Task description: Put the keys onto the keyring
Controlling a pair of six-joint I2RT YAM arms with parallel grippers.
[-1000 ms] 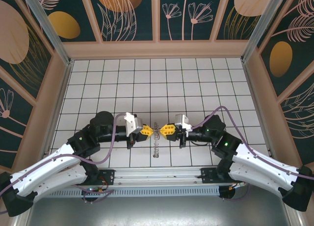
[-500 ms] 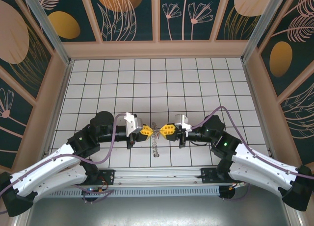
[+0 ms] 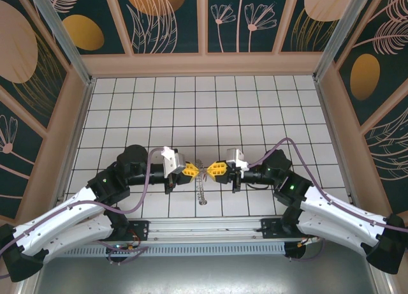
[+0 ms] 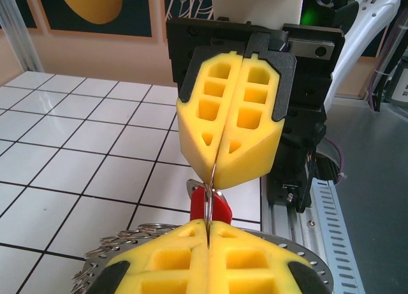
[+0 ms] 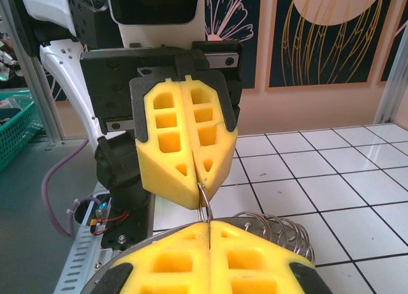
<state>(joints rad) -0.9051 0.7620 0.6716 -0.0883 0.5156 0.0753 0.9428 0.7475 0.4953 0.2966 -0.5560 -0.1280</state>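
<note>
Stillness marks the top view: over the last second my left end effector [image 3: 194, 171] and right end effector [image 3: 209, 171] have not shifted. They stay tip to tip near the middle of the near edge of the worktop [image 3: 191, 102], both pinched fully closed. The keyring [image 3: 202, 191] dangles from where they meet, toward the near edge, barely swaying. I judge that the threading step is holding, not advancing.

From the left wrist, my left end effector [image 4: 208, 252] is closed on a thin wire that runs straight up into the closed seam of the right end effector [image 4: 215, 173]. I take that wire for the keyring [image 4: 121, 243], whose coils bunch beside my fingers. The key [image 4: 209, 205] sits with its red head against the wire between the two tips. I cannot tell whether it is threaded on.

From the right wrist, my right end effector [image 5: 209, 243] and the left end effector [image 5: 199, 179] both grip a small wire loop, with the keyring's coils [image 5: 274, 227] just beside my fingers.
</note>
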